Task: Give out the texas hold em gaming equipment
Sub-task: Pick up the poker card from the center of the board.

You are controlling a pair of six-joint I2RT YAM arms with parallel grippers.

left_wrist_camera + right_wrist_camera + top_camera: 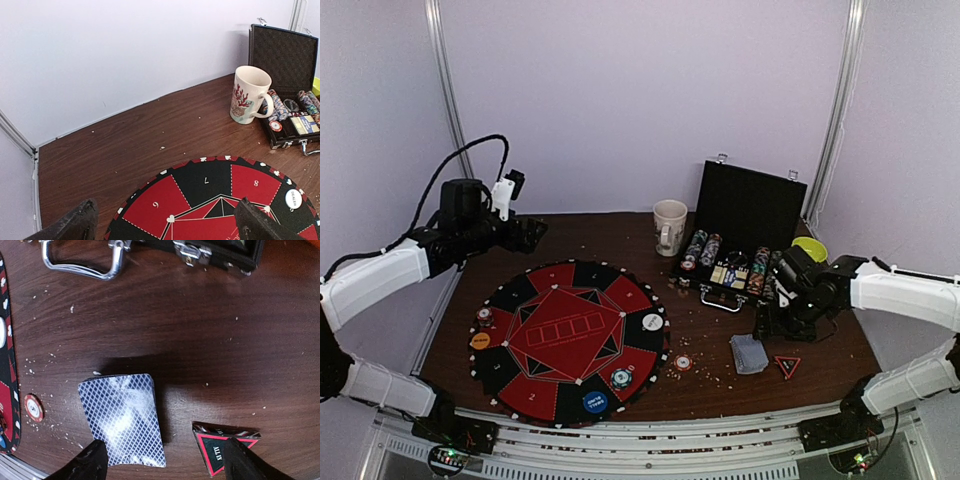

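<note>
The left gripper (pixel 166 215) hung spread wide above the far edge of the round mat (pixel 200 192); chips (pixel 705 248) sat in the case (pixel 750 205), and the right gripper (pixel 165 447) gaped wide over the deck of cards (pixel 122 417) on the table (pixel 200 330)

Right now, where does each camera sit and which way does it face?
Top external: above and behind the bases, looking down on the round mat; both arms show.
Left wrist: raised at far left, facing the mug and open case; left hand fingertips show.
Right wrist: facing down on the card deck; right hand fingertips show.
Shared: top and right wrist both show the deck.
</note>
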